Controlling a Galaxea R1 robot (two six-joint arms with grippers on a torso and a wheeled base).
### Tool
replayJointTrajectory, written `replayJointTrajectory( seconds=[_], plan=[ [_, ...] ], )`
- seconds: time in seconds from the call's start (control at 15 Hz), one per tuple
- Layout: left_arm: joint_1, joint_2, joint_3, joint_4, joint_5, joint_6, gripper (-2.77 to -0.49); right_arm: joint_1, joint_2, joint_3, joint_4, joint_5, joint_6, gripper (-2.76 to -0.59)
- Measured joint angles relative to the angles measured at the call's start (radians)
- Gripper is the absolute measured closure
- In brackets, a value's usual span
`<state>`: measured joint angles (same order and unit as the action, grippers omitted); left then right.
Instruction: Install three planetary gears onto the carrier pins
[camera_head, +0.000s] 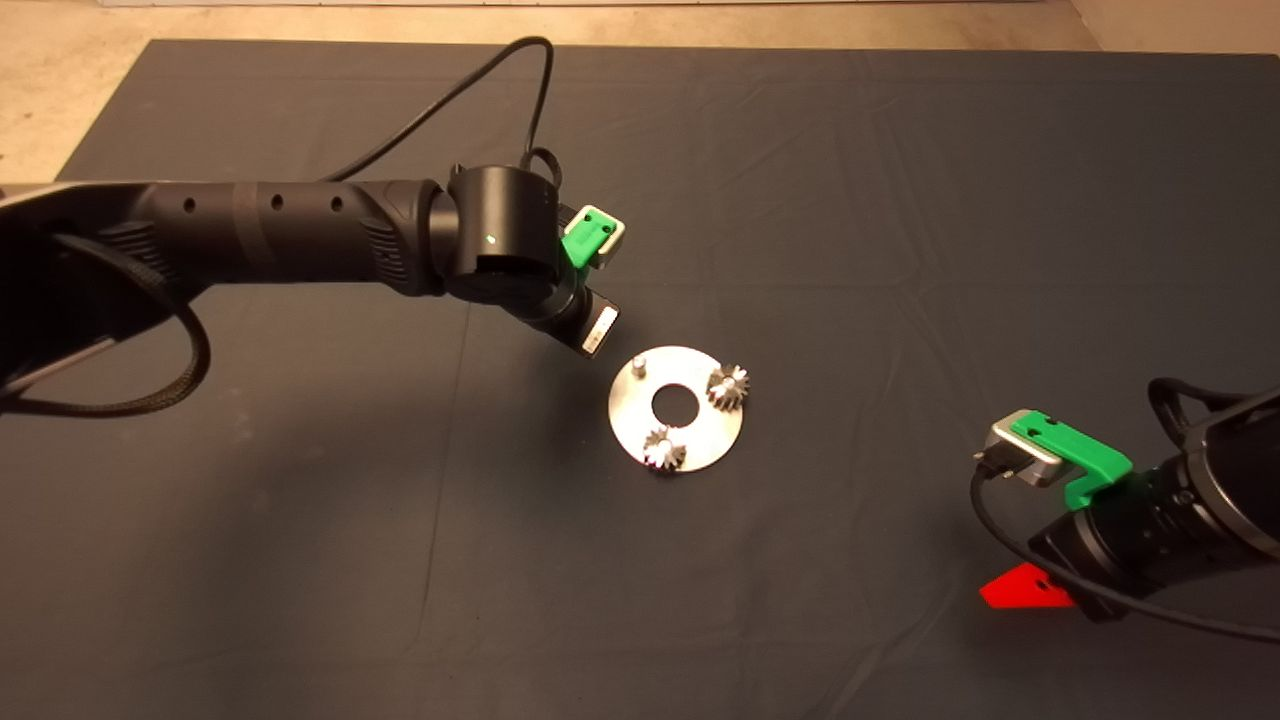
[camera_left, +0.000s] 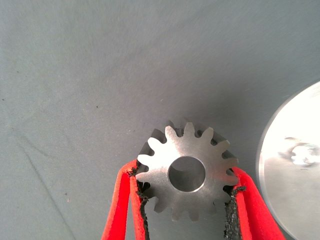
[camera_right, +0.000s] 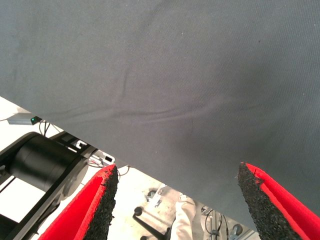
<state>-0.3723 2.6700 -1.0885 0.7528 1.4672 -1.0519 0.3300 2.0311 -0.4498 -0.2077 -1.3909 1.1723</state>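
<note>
Clamped between the black pads (camera_left: 141, 202) of the left gripper (camera_left: 186, 200), a steel planetary gear (camera_left: 186, 172) fills the foreground of the left wrist view. Its flat face and open centre hole are turned to the camera, and one red finger presses on each side of its toothed rim. It hangs clear of the dark mat (camera_left: 100, 75). Just beside the held gear lies the edge of the flat silver disc (camera_left: 295, 190), on which one bare carrier pin (camera_left: 304, 152) stands, blurred.

Seen from the head view, the disc (camera_head: 640, 425) lies flat near the middle of the mat (camera_head: 900, 200) and has a round centre hole. Two further gears are seated on it: one gear (camera_head: 729, 386) at the rim toward the right arm, and another gear (camera_head: 664, 448) at the rim nearest the bottom of the picture. The third pin (camera_head: 640, 362) stands uncovered at the rim nearest the left arm. The left arm (camera_head: 300, 235) reaches in from the left edge, its wrist hovering just beside the disc on the side of the bare pin; its fingers are hidden under the wrist in this view.

The right gripper (camera_head: 1025, 590) waits at the lower right edge, well apart from the disc, with only a red fingertip showing. In the right wrist view its fingers (camera_right: 102, 200) are spread wide with nothing between them, over the mat's edge and the floor beyond.
</note>
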Motion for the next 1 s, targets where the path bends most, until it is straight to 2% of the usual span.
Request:
replayJointTrajectory(
  seconds=[0.07,0.27,0.53,0.67,1.0],
  plan=[
    [-0.009,0.000,0.012,0.001,-0.001,-0.013,-0.59,0.000,0.000,0.000,0.000,0.000,0.000,-1.76],
    [-0.022,0.000,0.054,0.001,-0.001,-0.107,-0.59,0.000,0.001,0.000,0.000,0.000,0.000,-1.76],
    [-0.021,0.010,0.072,0.000,-0.004,-0.134,-0.59,0.000,0.002,0.000,0.000,0.000,0.000,-1.76],
    [-0.021,0.031,0.072,-0.001,-0.002,-0.148,-0.59,0.000,0.004,0.000,0.000,0.001,0.000,-1.76],
    [-0.019,0.053,0.072,-0.009,-0.008,-0.148,-0.59,0.000,0.005,0.000,0.000,0.000,0.000,-1.76]
  ],
)
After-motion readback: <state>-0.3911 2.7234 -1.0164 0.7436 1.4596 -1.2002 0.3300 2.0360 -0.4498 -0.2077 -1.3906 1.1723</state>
